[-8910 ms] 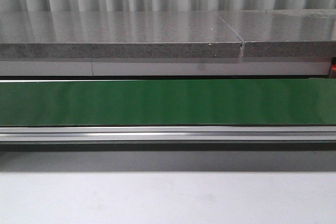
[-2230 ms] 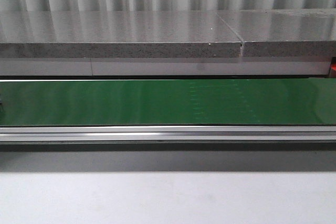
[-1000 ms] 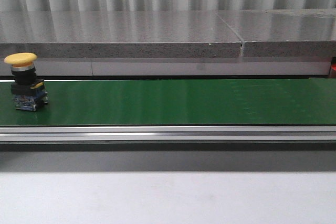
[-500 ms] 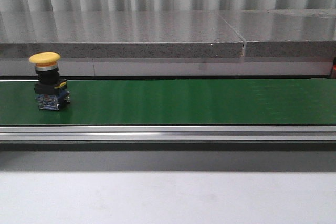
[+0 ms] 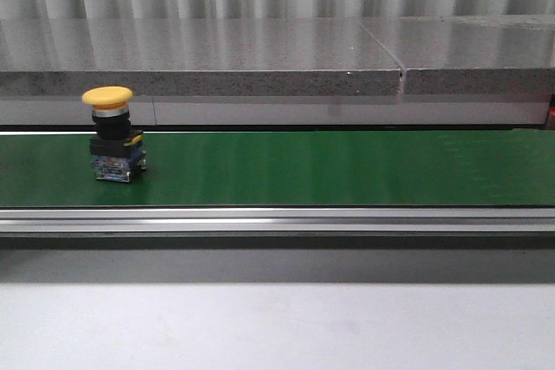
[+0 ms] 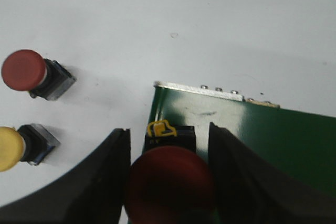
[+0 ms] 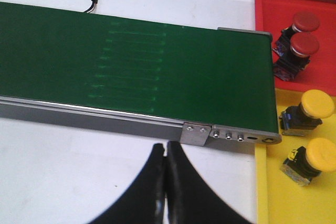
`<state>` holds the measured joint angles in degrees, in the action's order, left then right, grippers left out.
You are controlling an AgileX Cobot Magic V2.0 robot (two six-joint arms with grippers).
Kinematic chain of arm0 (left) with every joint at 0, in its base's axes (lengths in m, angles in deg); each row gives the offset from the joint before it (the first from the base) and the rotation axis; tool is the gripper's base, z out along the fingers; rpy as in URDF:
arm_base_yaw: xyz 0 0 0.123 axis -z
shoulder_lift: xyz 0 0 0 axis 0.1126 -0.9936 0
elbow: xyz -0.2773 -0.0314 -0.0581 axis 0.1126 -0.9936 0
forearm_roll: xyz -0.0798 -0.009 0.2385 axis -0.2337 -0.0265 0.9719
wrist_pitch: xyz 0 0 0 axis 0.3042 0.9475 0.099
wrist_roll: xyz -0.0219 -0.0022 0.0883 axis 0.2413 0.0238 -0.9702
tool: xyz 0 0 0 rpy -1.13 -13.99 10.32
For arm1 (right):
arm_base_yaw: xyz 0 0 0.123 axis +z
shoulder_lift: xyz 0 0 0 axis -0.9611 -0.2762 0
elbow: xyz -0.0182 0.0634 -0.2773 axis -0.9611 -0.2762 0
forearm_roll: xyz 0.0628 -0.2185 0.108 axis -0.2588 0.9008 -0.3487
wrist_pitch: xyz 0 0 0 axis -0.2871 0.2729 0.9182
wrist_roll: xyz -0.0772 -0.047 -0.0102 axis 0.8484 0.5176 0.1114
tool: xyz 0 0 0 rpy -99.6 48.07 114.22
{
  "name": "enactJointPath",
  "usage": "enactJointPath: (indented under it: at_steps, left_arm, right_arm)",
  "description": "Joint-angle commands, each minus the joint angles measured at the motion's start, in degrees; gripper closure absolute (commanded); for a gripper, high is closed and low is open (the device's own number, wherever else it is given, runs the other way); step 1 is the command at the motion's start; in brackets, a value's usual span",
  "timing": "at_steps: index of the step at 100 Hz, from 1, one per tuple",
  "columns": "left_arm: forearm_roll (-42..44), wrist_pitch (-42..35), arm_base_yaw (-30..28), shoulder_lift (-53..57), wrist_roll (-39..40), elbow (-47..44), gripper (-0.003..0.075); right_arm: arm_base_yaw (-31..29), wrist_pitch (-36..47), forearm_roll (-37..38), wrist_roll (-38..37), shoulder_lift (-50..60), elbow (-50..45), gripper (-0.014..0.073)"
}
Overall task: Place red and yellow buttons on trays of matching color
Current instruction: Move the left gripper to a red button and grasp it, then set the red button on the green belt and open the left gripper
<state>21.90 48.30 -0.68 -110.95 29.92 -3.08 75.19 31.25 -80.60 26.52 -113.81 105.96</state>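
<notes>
On the green conveyor belt (image 5: 347,169), far left, a yellow button (image 5: 113,134) stands upright; left end effector (image 6: 168,174) grasps a red button (image 6: 170,184), right end effector (image 7: 164,182) clenched.

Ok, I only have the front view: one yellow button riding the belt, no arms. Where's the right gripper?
Observer: The right gripper is shut and empty, over the white table beside the belt near its tray end.
Operator: What's in the yellow tray?
Observer: The yellow tray holds two yellow buttons, both standing upright.
Operator: And the left gripper?
Observer: The left gripper straddles a red button at the belt's other end; I cannot tell whether the fingers are clamping it.
</notes>
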Motion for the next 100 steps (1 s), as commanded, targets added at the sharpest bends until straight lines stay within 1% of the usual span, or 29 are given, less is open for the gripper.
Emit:
enactJointPath:
  at_steps: [1, 13, 28, 46, 49, 54, 55, 57, 64, 71, 100]
  left_arm:
    - [-0.02, -2.35, 1.08, 3.37, 0.16, -0.94, 0.0464]
    - [-0.02, -3.37, 2.25, 3.42, 0.16, -3.7, 0.0464]
    - [-0.02, -5.56, 2.31, 3.42, 0.16, -6.82, 0.0464]
    - [-0.02, -6.04, 2.31, 3.42, 0.16, -7.89, 0.0458]
    - [-0.02, -6.2, 2.31, 3.42, 0.16, -7.89, 0.0442]
    - [-0.02, -6.31, 2.31, 3.42, 0.16, -7.89, 0.0384]
    - [-0.02, -6.31, 2.31, 3.42, 0.16, -7.89, 0.0384]
    - [-0.02, -6.45, 2.31, 3.42, 0.16, -7.89, 0.0344]
    - [-0.02, -7.0, 2.31, 3.42, 0.16, -7.89, 0.0244]
    - [-0.38, -7.87, 2.31, 3.79, 0.16, -7.89, 0.0187]
    - [-2.12, -11.63, 5.27, 8.6, 0.16, -7.89, 0.0193]
  right_arm:
    - [-0.07, 3.47, -0.01, 0.58, -0.18, 1.33, 0.066]
    - [-0.07, 3.47, -0.01, 0.58, -0.18, 1.33, 0.066]
    - [-0.07, 3.47, -0.01, 0.58, -0.18, 1.33, 0.066]
    - [-0.07, 3.47, -0.01, 0.58, -0.18, 1.33, 0.066]
    - [-0.07, 3.47, -0.01, 0.58, -0.18, 1.33, 0.066]
    - [-0.07, 3.47, -0.01, 0.58, -0.18, 1.33, 0.066]
    - [-0.07, 3.47, -0.01, 0.58, -0.18, 1.33, 0.066]
    - [-0.07, 3.47, -0.01, 0.58, -0.18, 1.33, 0.066]
    - [-0.07, 3.47, -0.01, 0.58, -0.18, 1.33, 0.066]
    - [-0.07, 3.47, -0.01, 0.58, -0.18, 1.33, 0.066]
    - [-0.07, 3.47, -0.01, 0.58, -0.18, 1.33, 0.066]
